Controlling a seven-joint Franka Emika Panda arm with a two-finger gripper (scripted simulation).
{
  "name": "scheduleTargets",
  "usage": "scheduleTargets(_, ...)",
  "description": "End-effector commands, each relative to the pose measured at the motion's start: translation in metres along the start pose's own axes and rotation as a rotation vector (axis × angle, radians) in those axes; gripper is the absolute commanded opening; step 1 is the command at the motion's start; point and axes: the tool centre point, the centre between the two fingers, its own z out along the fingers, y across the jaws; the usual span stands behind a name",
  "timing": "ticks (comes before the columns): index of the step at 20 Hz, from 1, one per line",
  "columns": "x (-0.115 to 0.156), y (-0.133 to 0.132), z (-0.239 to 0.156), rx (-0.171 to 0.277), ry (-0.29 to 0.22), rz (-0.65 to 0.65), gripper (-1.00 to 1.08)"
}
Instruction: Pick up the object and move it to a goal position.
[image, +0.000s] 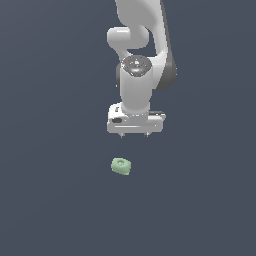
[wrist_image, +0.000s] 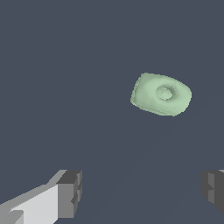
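End effector (image: 134, 135) hung above the tabletop (image: 50, 200), fingers spread wide, nothing between them; likely staged for a descent. Green block (image: 121, 166) lay flat below it, just under frame centre in the exterior view, apart from the fingers. Dent faced up. In the wrist view its long axis ran across the frame, slightly tilted.

— What's the object (image: 120, 166) like?
— Small, pale green, a lumpy rounded block (wrist_image: 160, 94) with a shallow round dent on top.
— Where is it?
— Lying flat on the dark floor, nothing touching it.
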Motion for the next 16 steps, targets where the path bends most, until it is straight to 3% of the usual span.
scheduleTargets(1, 0.000, 0.000, 0.000, 0.000, 0.000, 0.000, 1.00)
scheduleTargets(9, 0.005, -0.035, -0.013, 0.028, 0.017, -0.032, 1.00)
scheduleTargets(16, 0.005, -0.035, -0.012, 0.028, 0.018, -0.043, 1.00)
